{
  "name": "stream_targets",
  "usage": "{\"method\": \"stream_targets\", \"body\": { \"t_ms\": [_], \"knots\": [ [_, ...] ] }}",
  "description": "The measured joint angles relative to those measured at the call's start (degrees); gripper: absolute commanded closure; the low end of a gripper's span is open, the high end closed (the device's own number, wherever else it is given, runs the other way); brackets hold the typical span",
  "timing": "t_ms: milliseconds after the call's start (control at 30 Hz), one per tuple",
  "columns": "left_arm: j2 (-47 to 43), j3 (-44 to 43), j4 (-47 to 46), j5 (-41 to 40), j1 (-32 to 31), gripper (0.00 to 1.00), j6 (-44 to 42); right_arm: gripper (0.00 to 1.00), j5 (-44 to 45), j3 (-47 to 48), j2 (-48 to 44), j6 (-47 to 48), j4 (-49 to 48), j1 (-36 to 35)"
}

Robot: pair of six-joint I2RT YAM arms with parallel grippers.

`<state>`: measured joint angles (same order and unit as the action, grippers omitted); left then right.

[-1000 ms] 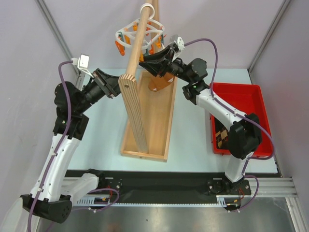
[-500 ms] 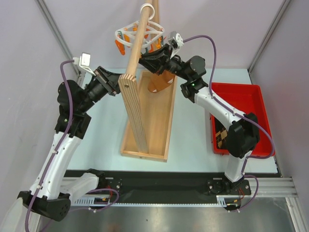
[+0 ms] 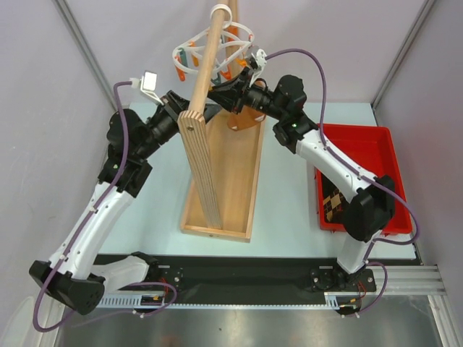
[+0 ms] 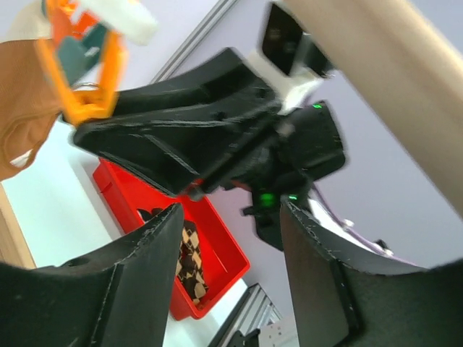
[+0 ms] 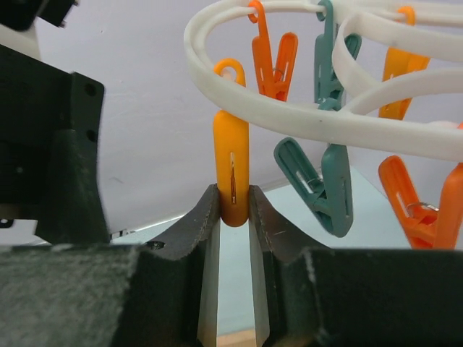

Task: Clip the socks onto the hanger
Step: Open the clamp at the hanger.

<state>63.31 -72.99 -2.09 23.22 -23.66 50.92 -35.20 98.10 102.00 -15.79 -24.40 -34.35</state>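
The white ring hanger (image 3: 214, 48) hangs from the wooden pole with orange and teal pegs; its ring (image 5: 304, 119) also shows in the right wrist view. My right gripper (image 3: 233, 87) (image 5: 233, 211) is shut on the lower end of an orange peg (image 5: 231, 163). My left gripper (image 3: 205, 110) (image 4: 231, 238) is open and empty, just left of the right one. A tan sock (image 3: 244, 120) (image 4: 20, 108) hangs below the hanger beside an orange peg (image 4: 85, 76). The argyle sock (image 3: 333, 203) (image 4: 191, 256) lies in the red tray. The striped sock is out of view.
The wooden pole stand (image 3: 204, 137) rises from its long wooden base (image 3: 235, 181) between the arms. The red tray (image 3: 376, 155) sits at the right, by the right arm's base. A teal peg (image 5: 329, 184) hangs just right of the gripped peg.
The right gripper has stayed at the hanger and now grips an orange peg. The left arm has swung right, close to the pole and the right gripper.
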Motion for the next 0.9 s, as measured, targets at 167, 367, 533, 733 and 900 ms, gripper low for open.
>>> {"method": "stream_targets", "body": {
  "t_ms": [167,367,533,733,900],
  "knots": [
    [1.95,-0.87,0.00,-2.99,-0.85,0.41,-1.53,1.00,1.55,0.61,-3.19,3.26,5.75,0.00],
    [2.05,-1.81,-0.48,-7.72,-0.92,0.37,-4.52,1.00,3.41,0.63,-6.40,5.77,10.05,0.20],
    [3.32,-2.91,-2.45,-10.45,-0.94,0.32,-5.62,1.00,3.48,0.63,-6.78,6.95,11.67,0.39],
    [6.58,-5.35,-3.82,-12.11,-0.98,0.33,-6.47,1.00,3.43,0.63,-6.75,7.08,12.63,0.39],
    [7.56,-5.49,-3.80,-14.14,-1.05,0.33,-7.72,1.00,3.39,0.63,-6.75,7.04,12.68,0.42]
  ]
}}
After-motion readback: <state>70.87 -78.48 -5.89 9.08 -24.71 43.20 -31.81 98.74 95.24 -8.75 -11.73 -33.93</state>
